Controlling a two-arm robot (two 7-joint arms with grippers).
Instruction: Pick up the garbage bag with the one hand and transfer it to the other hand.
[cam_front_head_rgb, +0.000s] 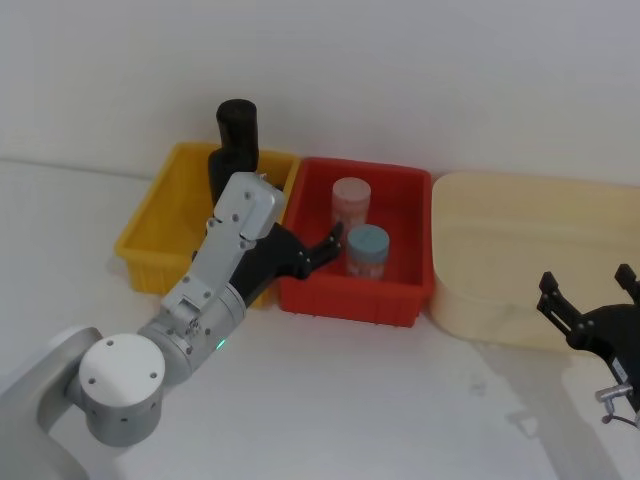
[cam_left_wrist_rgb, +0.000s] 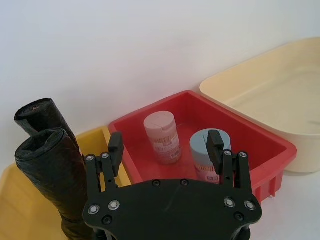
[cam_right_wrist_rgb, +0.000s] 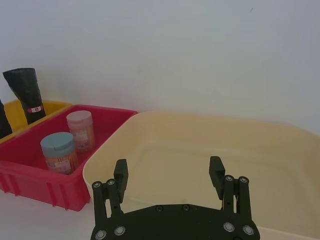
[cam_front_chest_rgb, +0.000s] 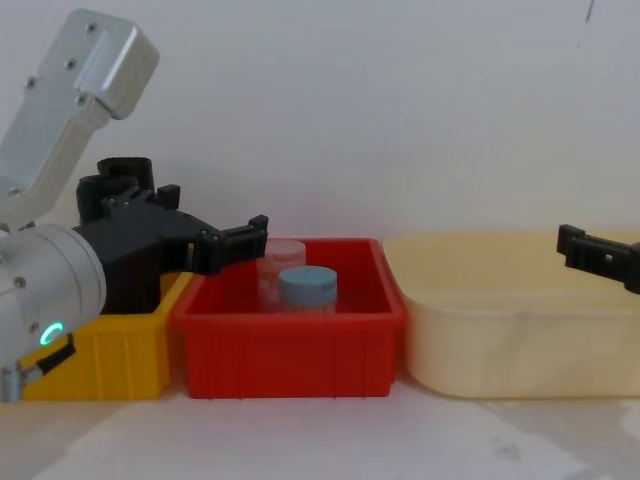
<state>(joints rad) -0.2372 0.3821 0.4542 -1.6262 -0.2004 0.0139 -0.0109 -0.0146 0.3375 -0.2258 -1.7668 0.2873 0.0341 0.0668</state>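
Observation:
The garbage bag (cam_front_head_rgb: 221, 168), a plain black roll, stands upright in the yellow bin (cam_front_head_rgb: 150, 235). My left arm partly hides it in the head view. It rises close beside my left gripper (cam_left_wrist_rgb: 165, 145) in the left wrist view, where the garbage bag (cam_left_wrist_rgb: 50, 170) stands in front of a second black roll (cam_left_wrist_rgb: 42, 114). That second roll (cam_right_wrist_rgb: 25, 92) carries a red-and-white sticker. My left gripper (cam_front_head_rgb: 318, 248), on the green-ringed arm, is open and holds nothing, hovering at the red bin's left edge just right of the rolls. My right gripper (cam_front_head_rgb: 587, 285) hangs open over the cream tub's front right.
The red bin (cam_front_head_rgb: 355, 300) holds a pink-lidded jar (cam_front_head_rgb: 351, 203) and a blue-lidded jar (cam_front_head_rgb: 367, 250). A wide cream tub (cam_front_head_rgb: 520, 260) sits to its right. All three containers stand in a row against the white wall, with bare table in front.

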